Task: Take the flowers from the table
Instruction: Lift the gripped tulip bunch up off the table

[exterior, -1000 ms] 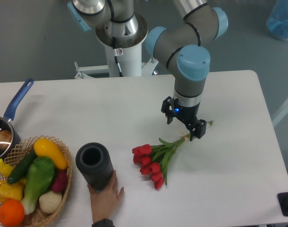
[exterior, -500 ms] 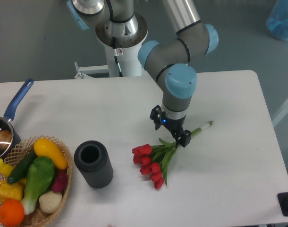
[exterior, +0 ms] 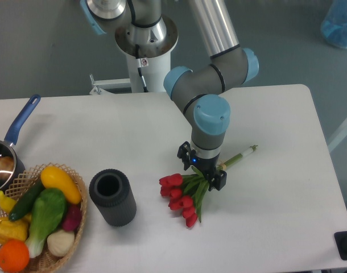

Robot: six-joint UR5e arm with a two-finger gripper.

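We have our gripper [exterior: 201, 168] low over the flowers [exterior: 188, 193], its two fingers apart and straddling the green stems just above the red heads. The bunch lies flat on the white surface [exterior: 276, 199], pale stem ends pointing up and right, a dark cylinder [exterior: 112, 197] well to its left. So the approach looks done, but nothing is gripped yet and nothing is lifted. By our reckoning, closing on the stems and raising the bunch are both left.
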